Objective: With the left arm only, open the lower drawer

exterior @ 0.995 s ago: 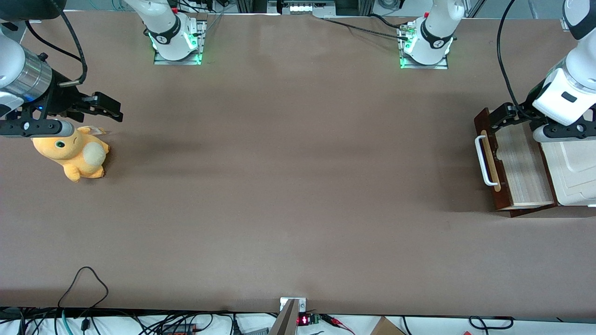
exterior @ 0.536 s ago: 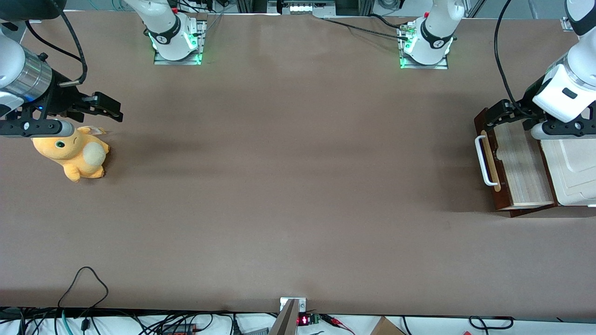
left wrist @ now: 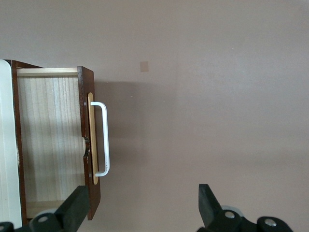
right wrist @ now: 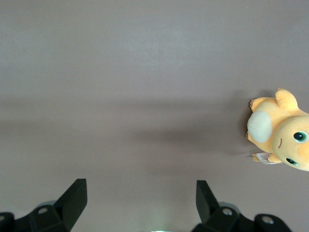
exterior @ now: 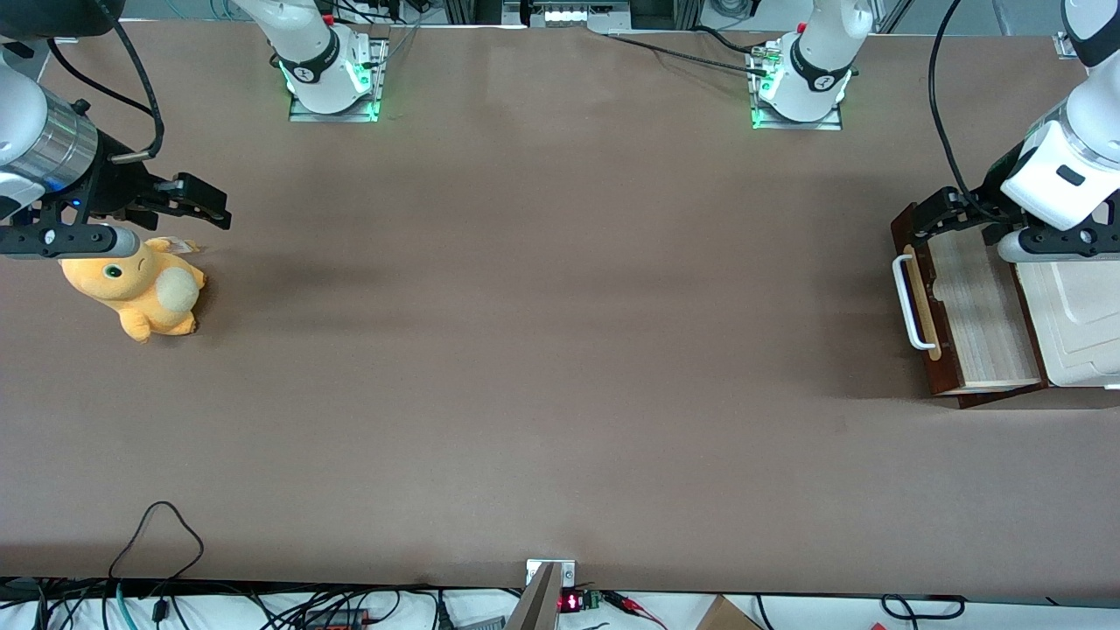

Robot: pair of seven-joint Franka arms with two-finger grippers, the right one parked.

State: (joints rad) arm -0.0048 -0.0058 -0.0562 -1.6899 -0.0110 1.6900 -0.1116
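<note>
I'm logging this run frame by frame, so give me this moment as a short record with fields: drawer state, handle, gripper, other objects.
drawer state: lower drawer pulled out of the cabinet, plywood inside showing, nothing visible in it
handle: white bar handle, free, nothing gripping it
gripper: left gripper open, empty, raised above the drawer's end farther from the front camera
other objects: orange plush toy on the table, toward the parked arm's end
</note>
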